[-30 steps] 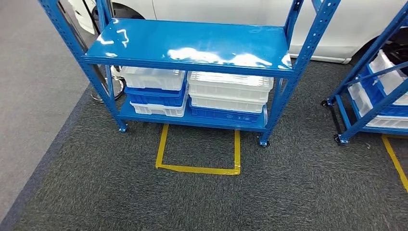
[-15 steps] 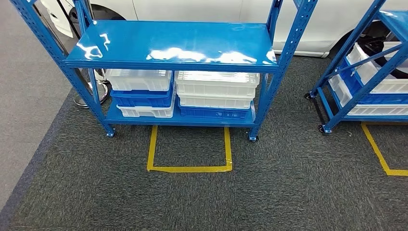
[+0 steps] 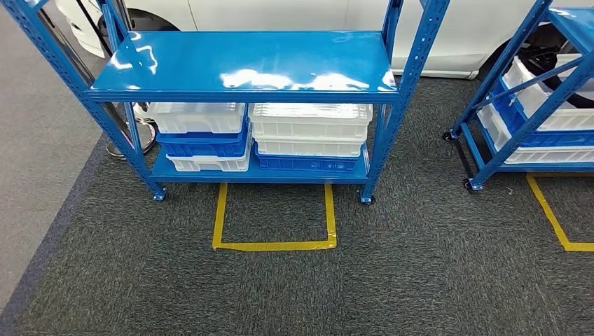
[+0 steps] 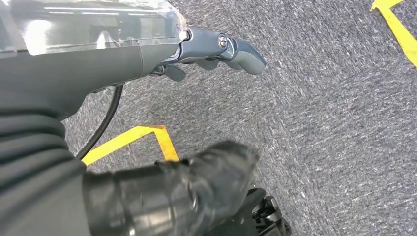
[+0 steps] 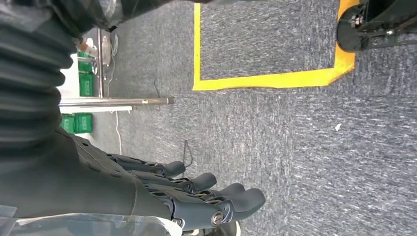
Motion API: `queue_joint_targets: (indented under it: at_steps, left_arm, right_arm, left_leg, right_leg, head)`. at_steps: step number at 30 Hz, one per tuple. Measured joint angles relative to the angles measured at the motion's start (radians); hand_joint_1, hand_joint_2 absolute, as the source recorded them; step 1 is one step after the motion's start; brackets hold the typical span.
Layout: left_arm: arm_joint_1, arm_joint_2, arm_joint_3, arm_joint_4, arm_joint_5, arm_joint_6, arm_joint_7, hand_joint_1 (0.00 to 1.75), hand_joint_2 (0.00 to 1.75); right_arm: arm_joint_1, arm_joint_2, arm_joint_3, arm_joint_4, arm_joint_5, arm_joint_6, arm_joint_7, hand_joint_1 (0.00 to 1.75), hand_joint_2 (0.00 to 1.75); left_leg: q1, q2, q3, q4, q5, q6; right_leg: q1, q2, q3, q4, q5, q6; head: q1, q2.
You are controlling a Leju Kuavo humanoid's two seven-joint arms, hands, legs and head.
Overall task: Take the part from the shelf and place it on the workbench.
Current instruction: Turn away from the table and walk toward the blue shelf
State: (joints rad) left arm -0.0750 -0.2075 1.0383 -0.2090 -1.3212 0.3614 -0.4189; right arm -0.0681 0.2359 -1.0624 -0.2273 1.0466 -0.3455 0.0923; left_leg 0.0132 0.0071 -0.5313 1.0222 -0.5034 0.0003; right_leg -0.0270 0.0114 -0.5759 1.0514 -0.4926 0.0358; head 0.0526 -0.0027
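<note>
A blue metal shelf [image 3: 245,59] stands ahead of me in the head view, its glossy top board bare. On its low board sit stacked white bins [image 3: 310,119] and blue bins [image 3: 308,162], with a second stack [image 3: 199,115] to their left. What the bins contain is hidden. My left hand [image 4: 216,49] hangs above the dark carpet in the left wrist view, fingers loose and holding nothing. My right hand [image 5: 196,196] also hangs over the carpet in the right wrist view, its fingers stretched out and apart, with nothing in them.
A yellow tape square [image 3: 273,245] marks the carpet in front of the shelf. A second blue shelf [image 3: 532,84] with bins stands at the right on castors. A white car body [image 3: 280,10] is behind. A chrome stand base [image 3: 129,143] sits at the shelf's left.
The whole picture has shifted only slightly since the earliest picture: the shelf now sits a little further left and a little more of the second shelf shows at the right, so the camera moved. Nothing on the shelf changed.
</note>
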Motion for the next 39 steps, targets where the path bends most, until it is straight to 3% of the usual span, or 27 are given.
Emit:
queue_joint_targets:
  at_steps: [24, 28, 32, 36, 37, 39]
  left_arm:
    - [0.082, 0.073, -0.385, -0.053, 0.513, -0.136, 0.160, 0.00, 1.75]
    - [0.097, 0.086, -0.454, -0.065, 0.602, -0.160, 0.188, 0.00, 0.00]
    - [0.111, 0.099, -0.522, -0.077, 0.691, -0.185, 0.216, 0.00, 0.00]
    - [0.126, 0.112, -0.589, -0.090, 0.778, -0.208, 0.244, 0.00, 0.00]
    - [0.129, 0.116, -0.607, -0.093, 0.800, -0.214, 0.251, 0.00, 0.00]
    - [0.137, 0.122, -0.641, -0.100, 0.844, -0.226, 0.265, 0.00, 0.00]
  right_arm:
    - [0.079, -0.083, 0.395, -0.049, -0.403, 0.136, -0.033, 0.00, 1.75]
    - [0.093, -0.099, 0.466, -0.060, -0.474, 0.159, -0.040, 0.00, 1.75]
    - [0.106, -0.114, 0.536, -0.072, -0.545, 0.182, -0.047, 0.00, 1.75]
    - [0.119, -0.129, 0.604, -0.083, -0.614, 0.204, -0.051, 0.00, 0.00]
    - [0.122, -0.133, 0.622, -0.085, -0.632, 0.210, -0.053, 0.00, 0.00]
    - [0.129, -0.141, 0.657, -0.091, -0.666, 0.221, -0.057, 0.00, 0.87]
  left_leg:
    - [0.000, 0.000, 0.000, 0.000, -0.001, -0.001]
    - [0.000, 0.000, 0.000, 0.000, -0.001, -0.001]
    - [0.000, 0.000, 0.000, 0.000, -0.001, -0.001]
    - [0.000, 0.000, 0.000, 0.000, -0.001, -0.001]
    - [0.000, 0.000, 0.000, 0.000, -0.001, -0.001]
    - [0.000, 0.000, 0.000, 0.000, -0.001, -0.001]
  right_leg:
    - [-0.001, 0.000, 0.002, -0.002, 0.000, 0.000]
    - [-0.001, 0.000, 0.002, -0.002, 0.000, 0.000]
    - [-0.001, 0.000, 0.002, -0.002, 0.000, 0.000]
    - [-0.001, 0.000, 0.002, -0.002, 0.000, 0.000]
    - [-0.001, 0.000, 0.002, -0.002, 0.000, 0.000]
    - [-0.001, 0.000, 0.002, -0.002, 0.000, 0.000]
  head:
    - [0.000, 0.000]
    - [0.000, 0.000]
    - [0.000, 0.000]
    - [0.000, 0.000]
    - [0.000, 0.000]
    - [0.000, 0.000]
